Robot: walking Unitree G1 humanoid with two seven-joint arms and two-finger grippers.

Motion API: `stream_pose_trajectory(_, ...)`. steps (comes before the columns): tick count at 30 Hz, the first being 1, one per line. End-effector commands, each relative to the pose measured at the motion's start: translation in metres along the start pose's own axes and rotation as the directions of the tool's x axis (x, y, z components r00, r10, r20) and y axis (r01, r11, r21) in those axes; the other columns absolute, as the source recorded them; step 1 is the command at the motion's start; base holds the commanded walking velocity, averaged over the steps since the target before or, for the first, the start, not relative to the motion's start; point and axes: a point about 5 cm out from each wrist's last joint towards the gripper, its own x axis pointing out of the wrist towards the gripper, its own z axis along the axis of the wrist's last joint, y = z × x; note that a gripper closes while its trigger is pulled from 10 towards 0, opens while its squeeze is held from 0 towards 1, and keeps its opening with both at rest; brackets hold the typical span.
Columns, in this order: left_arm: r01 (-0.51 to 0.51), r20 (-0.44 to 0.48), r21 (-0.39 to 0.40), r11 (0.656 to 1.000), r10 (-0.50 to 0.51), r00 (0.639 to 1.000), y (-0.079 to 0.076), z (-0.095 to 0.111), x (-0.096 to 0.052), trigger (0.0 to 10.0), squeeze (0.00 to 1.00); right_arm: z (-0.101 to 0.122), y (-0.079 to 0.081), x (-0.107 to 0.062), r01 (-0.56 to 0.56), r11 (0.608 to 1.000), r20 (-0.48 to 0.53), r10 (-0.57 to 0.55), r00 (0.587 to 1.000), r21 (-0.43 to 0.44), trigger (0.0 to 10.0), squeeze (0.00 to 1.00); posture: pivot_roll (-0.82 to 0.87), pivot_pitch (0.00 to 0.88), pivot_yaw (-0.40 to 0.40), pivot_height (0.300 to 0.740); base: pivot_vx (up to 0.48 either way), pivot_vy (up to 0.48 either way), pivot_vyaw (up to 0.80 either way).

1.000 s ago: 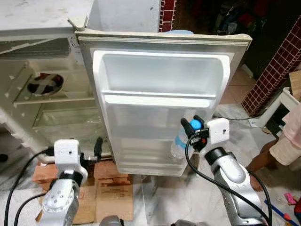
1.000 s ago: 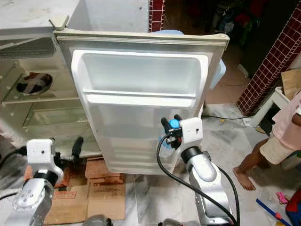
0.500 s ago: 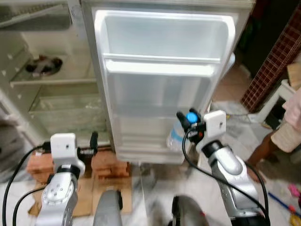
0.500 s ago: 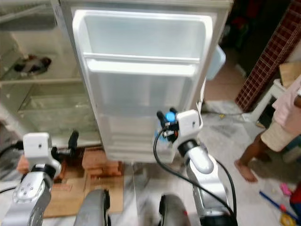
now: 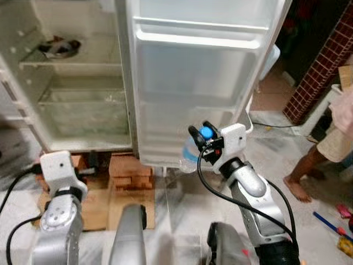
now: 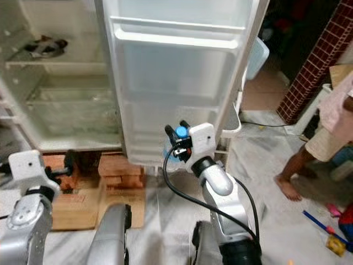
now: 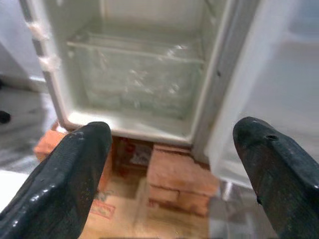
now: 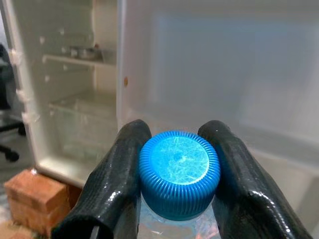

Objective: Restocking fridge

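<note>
A: Two grippers up. How's my room?

B: I've got the right gripper (image 5: 197, 134) low at the bottom edge of the open fridge door (image 5: 204, 83), its fingers (image 8: 115, 179) clamped either side of the blue cap (image 8: 179, 172) of a clear water bottle (image 5: 190, 157). Bottle hangs just in front of the door's lowest part, near its lower edge; touching or not, I can't tell.

A: Left side?

B: My left gripper (image 7: 169, 164) sits low, fingers spread wide with nothing between them, pointing at the fridge's bottom corner. Open floor between the two arms. Red bricks (image 5: 131, 168) prop the fridge base, with flattened cardboard (image 6: 71, 207) just beside them on the floor.

A: Containers?

B: Clear crisper drawer (image 5: 85, 113) at the bottom of the fridge cabinet (image 5: 22, 94); contents I can't make out. One dark dish (image 5: 58, 47) on the shelf above it. Door shelf rail (image 5: 204, 38) runs across the door up high; what's behind it isn't visible.

A: Right flank?

B: Person's bare leg (image 5: 306, 174) stands on the tiled floor (image 5: 287, 152), well apart from my right arm. Brick-red tiled wall (image 5: 322, 61) beyond.
</note>
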Motion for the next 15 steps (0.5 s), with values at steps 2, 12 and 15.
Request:
stream_pose_trajectory(2,0.006,0.010,-0.002,1.000,-0.006,1.000,-0.0010,0.0034,-0.0003,10.0,0.00,0.0057,-0.0038,0.0036,0.001,1.000,0.029,-0.001,1.000,-0.021,10.0,0.00,0.05,0.000,-0.024,0.607,0.315,0.000,0.00)
stream_pose_trajectory(12,0.009,0.000,-0.010,1.000,-0.009,1.000,-0.0033,0.0019,0.0019,10.0,0.00,0.0054,-0.0077,0.0055,0.008,0.999,0.034,-0.007,0.999,-0.034,10.0,0.00,0.04,0.000,-0.023,0.607,0.354,0.000,0.00)
stream_pose_trajectory(15,0.007,0.001,-0.011,1.000,-0.007,1.000,-0.0032,0.0023,0.0027,10.0,0.00,0.0052,-0.0077,0.0057,0.012,0.999,0.035,-0.010,0.999,-0.031,10.0,0.00,0.04,0.000,-0.022,0.607,0.365,0.000,0.00)
